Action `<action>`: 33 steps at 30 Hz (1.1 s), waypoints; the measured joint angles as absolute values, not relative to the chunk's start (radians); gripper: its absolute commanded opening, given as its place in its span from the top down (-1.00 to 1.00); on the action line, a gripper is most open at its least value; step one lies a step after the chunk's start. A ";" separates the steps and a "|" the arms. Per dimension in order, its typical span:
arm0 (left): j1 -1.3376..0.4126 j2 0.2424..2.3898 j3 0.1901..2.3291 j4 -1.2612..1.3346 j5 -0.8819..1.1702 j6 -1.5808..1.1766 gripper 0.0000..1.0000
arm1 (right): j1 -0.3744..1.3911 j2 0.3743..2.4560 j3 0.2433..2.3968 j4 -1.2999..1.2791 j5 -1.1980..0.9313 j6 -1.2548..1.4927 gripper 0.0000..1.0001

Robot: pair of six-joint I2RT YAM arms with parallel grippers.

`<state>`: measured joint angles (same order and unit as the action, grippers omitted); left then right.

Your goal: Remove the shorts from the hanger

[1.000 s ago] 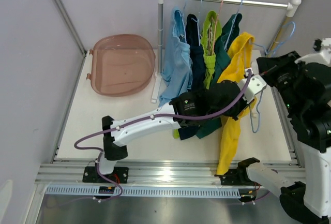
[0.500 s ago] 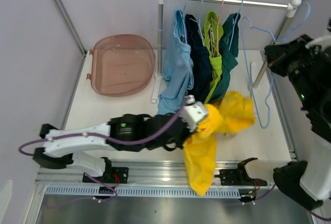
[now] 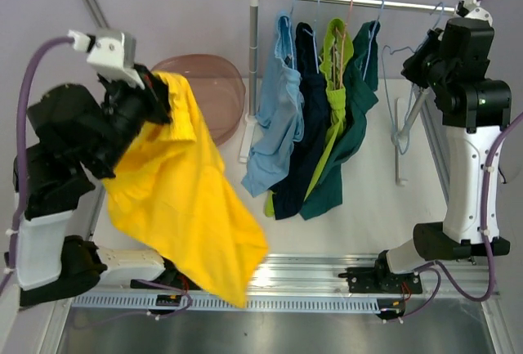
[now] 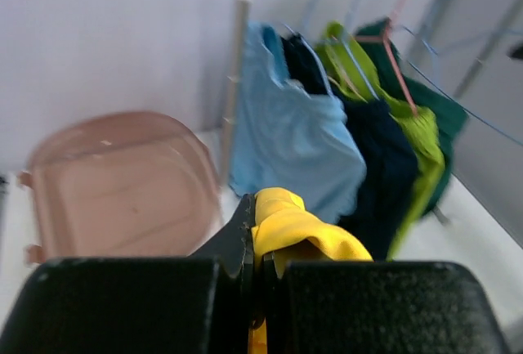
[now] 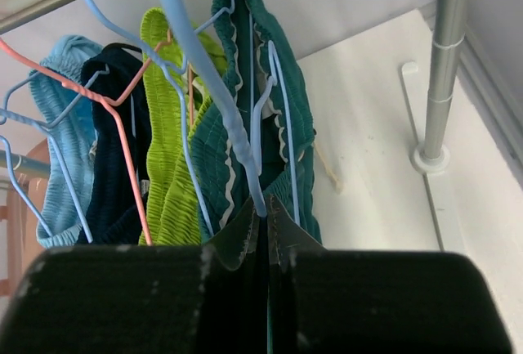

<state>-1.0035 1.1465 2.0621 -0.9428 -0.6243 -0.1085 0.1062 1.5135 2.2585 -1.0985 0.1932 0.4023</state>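
Observation:
My left gripper [image 3: 155,92] is raised at the far left and shut on the bright yellow shorts [image 3: 176,199], which hang free of any hanger. The left wrist view shows the yellow cloth [image 4: 298,223] pinched between its jaws [image 4: 257,244]. My right gripper [image 3: 421,56] is shut on an empty light blue hanger [image 5: 196,60] at the right end of the rail [image 3: 359,0]. Light blue shorts [image 3: 274,125], navy shorts [image 3: 306,141], lime green shorts [image 3: 333,84] and dark teal shorts [image 3: 351,125] hang on hangers on the rail.
A pink tub [image 3: 216,92] sits on the table at the back left, partly hidden behind the yellow shorts; it also shows in the left wrist view [image 4: 114,182]. The rack's posts [image 3: 253,76] stand left and right of the clothes.
My left arm swung the yellow shorts from the table's front middle up to the far left. My right gripper carried the empty blue hanger toward the rail's right end.

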 measured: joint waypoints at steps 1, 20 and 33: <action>-0.936 1.179 2.114 -0.938 -0.603 -0.089 1.00 | 0.105 1.505 2.253 -1.096 0.193 0.397 1.00; -0.212 1.847 2.514 -0.543 -0.103 -0.052 1.00 | 0.010 1.455 1.950 -0.921 0.108 0.373 1.00; -0.103 2.074 2.415 -0.465 -0.311 -0.117 0.64 | -0.038 1.455 1.885 -0.838 0.071 0.372 1.00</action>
<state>-0.1032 2.0735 2.4153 -0.4652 -0.3111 -0.1165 -0.0383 1.4551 1.8847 -0.8383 0.0708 0.3721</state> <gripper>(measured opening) 0.051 0.042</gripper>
